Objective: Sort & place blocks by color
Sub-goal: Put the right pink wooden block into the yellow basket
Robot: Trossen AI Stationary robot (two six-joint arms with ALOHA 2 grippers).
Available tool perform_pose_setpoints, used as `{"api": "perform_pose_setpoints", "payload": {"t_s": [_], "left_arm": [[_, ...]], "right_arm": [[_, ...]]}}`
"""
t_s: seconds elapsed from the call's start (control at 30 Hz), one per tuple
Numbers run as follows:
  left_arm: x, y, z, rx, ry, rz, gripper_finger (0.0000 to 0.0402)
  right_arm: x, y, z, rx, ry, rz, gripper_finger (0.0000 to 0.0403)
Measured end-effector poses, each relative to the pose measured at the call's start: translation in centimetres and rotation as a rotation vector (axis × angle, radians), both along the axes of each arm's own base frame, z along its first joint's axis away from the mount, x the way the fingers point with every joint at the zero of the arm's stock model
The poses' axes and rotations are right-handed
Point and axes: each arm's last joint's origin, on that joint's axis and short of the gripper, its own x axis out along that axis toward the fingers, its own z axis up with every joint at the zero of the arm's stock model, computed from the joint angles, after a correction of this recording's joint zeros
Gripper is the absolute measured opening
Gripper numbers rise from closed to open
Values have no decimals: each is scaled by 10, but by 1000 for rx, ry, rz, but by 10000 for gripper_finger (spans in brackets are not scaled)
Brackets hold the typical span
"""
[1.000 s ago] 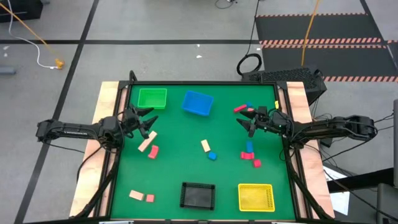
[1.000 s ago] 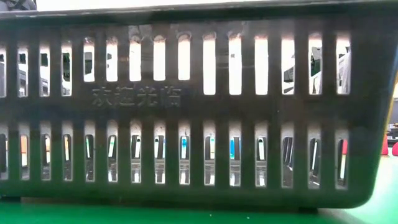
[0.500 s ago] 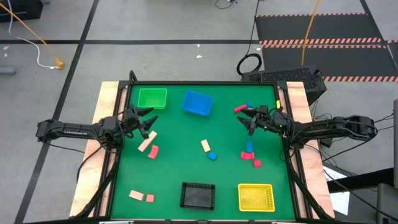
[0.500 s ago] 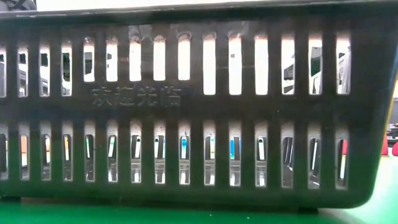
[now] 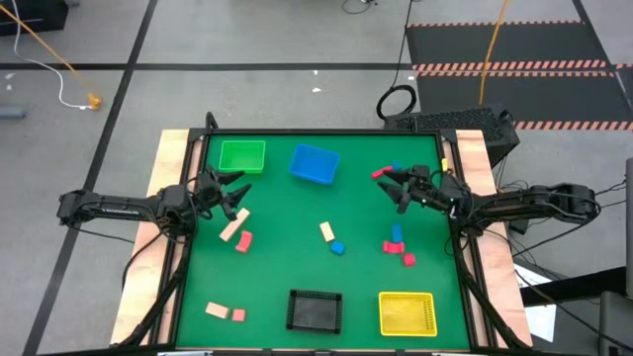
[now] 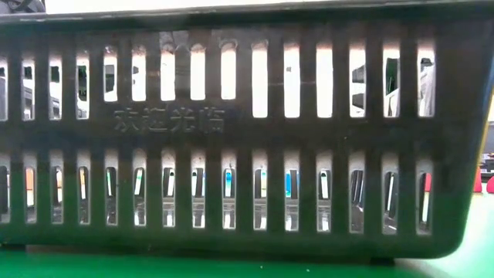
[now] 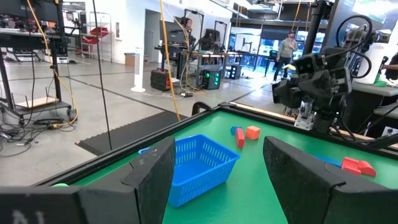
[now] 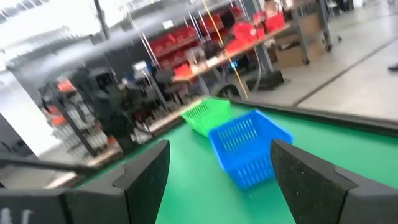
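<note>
Right pincer (image 5: 393,186) raised near small pink-red, tan, blue, yellow blocks (image 5: 397,240)

open green mat (image 5: 287,213) mid-table, blue basket (image 5: 315,163) and black basket (image 5: 315,310) flanking it

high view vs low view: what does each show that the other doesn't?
Only the high view: both arms, the open left tool and open right tool, the green mesh basket, blue mesh basket, yellow mesh basket, and the small pink-red, tan, blue and yellow blocks, such as the yellow bar.
Only the low view: the embossed characters on the basket wall, and slivers of the room through its slots.
Both: the black slotted basket and the green table surface.
</note>
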Motion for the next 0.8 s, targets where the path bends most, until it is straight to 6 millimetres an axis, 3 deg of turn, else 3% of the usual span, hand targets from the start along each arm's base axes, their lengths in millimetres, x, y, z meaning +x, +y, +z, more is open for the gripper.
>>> {"api": "perform_pose_setpoints", "payload": {"t_s": [0.37,0.6,0.8], "left_arm": [[0,0,0,0,0,0,244],[0,0,0,0,0,0,244],[0,0,0,0,0,0,244]], "right_arm": [[2,2,8,-57,-41,76,267],[17,-2,37,-195,-43,55,267],[31,-10,56,-165,93,-89,267]]}}
